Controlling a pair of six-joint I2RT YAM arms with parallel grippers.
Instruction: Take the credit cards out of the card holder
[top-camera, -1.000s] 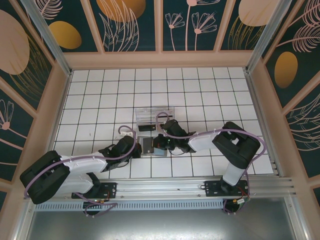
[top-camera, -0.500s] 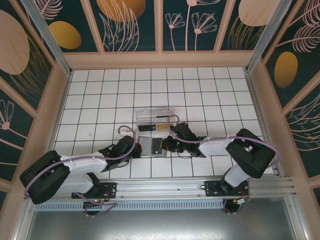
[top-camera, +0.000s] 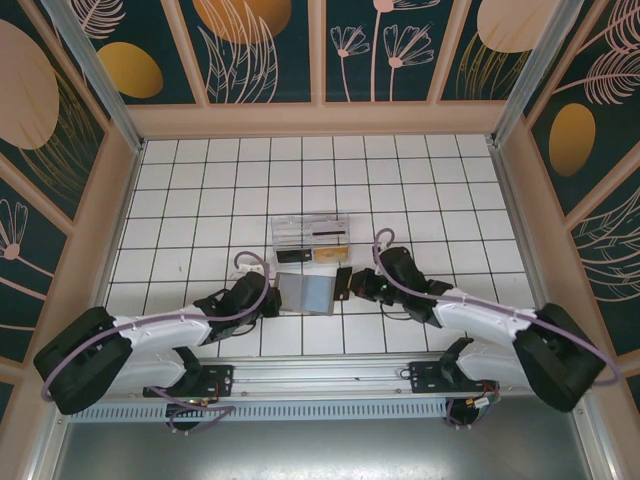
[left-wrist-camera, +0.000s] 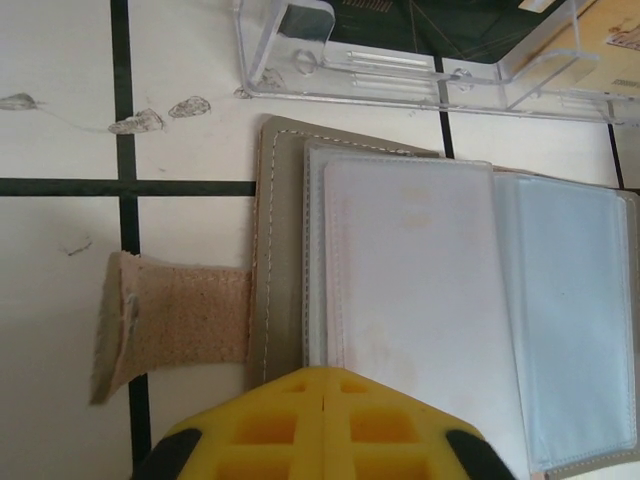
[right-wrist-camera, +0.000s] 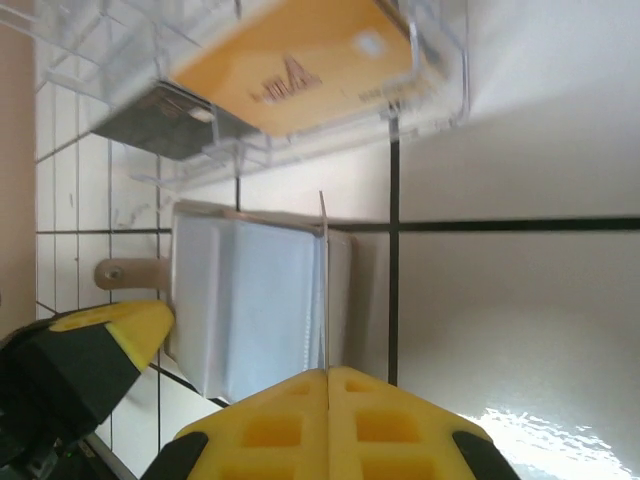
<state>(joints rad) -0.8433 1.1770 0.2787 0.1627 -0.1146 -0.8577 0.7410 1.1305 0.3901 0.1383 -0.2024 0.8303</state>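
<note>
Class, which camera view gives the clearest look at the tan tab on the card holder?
The left wrist view: the tan tab lies close and whole, sticking out from the card holder at its stitched edge. The right wrist view shows it whole too, but smaller. In the top external view it is too small to tell.

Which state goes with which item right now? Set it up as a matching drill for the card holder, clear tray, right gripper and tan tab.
Things:
1. card holder
2. clear tray
3. right gripper
4. tan tab

States:
A. has an orange card inside
B. shut on a thin credit card
C. lying open on the tiled table
D. sticking out from the holder's edge

Pairs: 1-C, 2-A, 3-B, 4-D
</note>
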